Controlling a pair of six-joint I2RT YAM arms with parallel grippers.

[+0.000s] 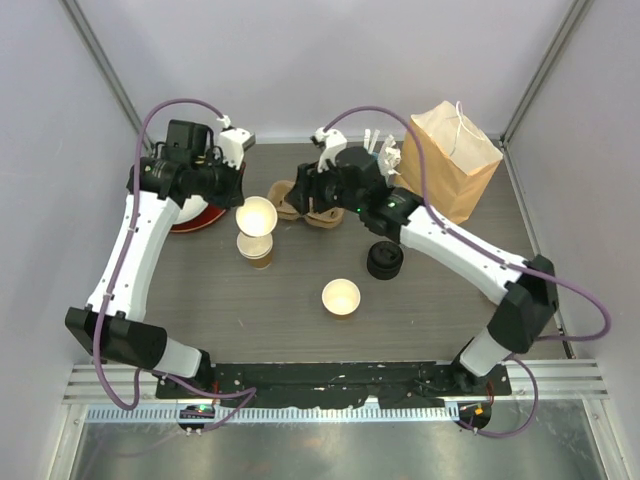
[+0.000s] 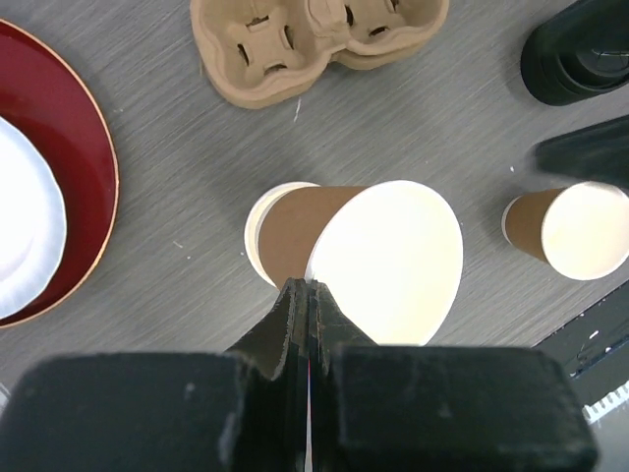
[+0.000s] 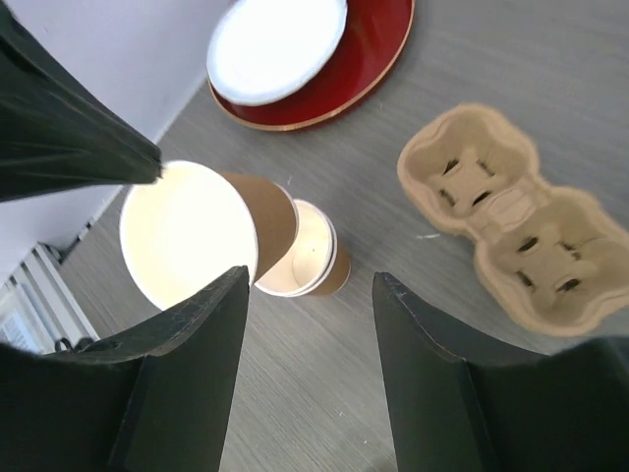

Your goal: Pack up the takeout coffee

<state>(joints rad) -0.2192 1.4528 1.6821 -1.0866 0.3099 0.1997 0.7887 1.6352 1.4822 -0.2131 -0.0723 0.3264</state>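
Presently, we found the left claw pinching a tilted lidless cup just above the standing cup; the right claw was spread.

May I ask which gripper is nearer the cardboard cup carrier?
Right. The right gripper hovers open over the cup carrier; the left gripper, pinching a lidless cup, sits beside it.

Plate left, carrier centre, bag right rear; tilted cup over upright cup.

Bright, even overhead light; soft, short shadows on the tabletop. Interior of the open cup overexposed; left claw housing blurred in wrist view.
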